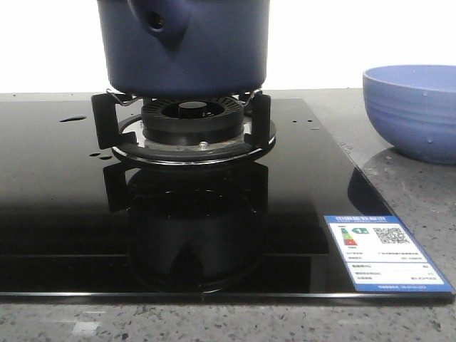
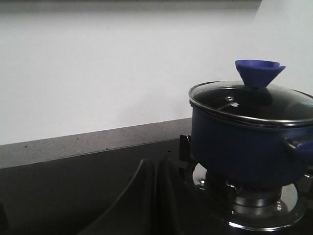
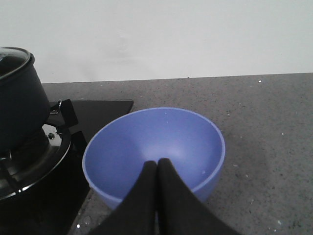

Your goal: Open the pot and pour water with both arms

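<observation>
The dark navy pot (image 1: 184, 44) stands on the gas burner (image 1: 192, 128), its side stub with a round hole facing the front camera. In the left wrist view the pot (image 2: 244, 147) wears a glass lid (image 2: 254, 103) with a blue cone knob (image 2: 258, 72). It also shows in the right wrist view (image 3: 17, 98). My left gripper (image 2: 156, 164) is shut and empty, low over the black hob, short of the pot. My right gripper (image 3: 157, 164) is shut and empty, over the near rim of the periwinkle bowl (image 3: 156, 147). Small water drops (image 1: 71, 119) lie on the hob.
The bowl (image 1: 413, 110) sits on the grey stone counter (image 1: 413, 192) right of the black glass hob (image 1: 71, 214). A blue-and-white energy label (image 1: 385, 253) is stuck at the hob's front right corner. A white wall stands behind.
</observation>
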`<state>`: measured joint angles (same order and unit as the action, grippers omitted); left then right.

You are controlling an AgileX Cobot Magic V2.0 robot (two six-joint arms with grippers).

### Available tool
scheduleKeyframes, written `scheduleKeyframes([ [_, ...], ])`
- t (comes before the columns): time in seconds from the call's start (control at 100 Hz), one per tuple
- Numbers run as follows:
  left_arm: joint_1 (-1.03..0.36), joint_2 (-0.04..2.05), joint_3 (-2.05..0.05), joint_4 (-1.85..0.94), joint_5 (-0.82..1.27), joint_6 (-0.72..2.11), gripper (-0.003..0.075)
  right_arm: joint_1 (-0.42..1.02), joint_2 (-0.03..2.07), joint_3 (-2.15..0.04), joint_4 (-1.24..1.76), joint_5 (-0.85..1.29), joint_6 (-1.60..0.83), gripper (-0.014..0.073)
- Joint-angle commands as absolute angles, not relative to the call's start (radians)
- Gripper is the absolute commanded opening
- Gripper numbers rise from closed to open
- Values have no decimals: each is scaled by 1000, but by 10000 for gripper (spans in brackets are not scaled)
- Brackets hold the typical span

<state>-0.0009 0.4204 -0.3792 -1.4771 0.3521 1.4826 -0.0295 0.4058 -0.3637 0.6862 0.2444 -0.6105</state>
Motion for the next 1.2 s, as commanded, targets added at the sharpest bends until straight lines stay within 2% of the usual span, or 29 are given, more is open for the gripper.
scheduleKeyframes([
  [0.0,-6,364,-362,-1554,341,1488,-19,-29,349,-345,702,177,-621,-67],
  [0.26,-6,317,-343,-1638,355,1488,-19,-29,319,-301,702,192,-621,-67],
  [0.94,-6,317,-343,-1638,357,1488,-19,-29,319,-301,702,192,-621,-67],
  [1.19,-6,322,-343,-1667,286,1485,-19,-29,319,-301,702,192,-621,-67],
])
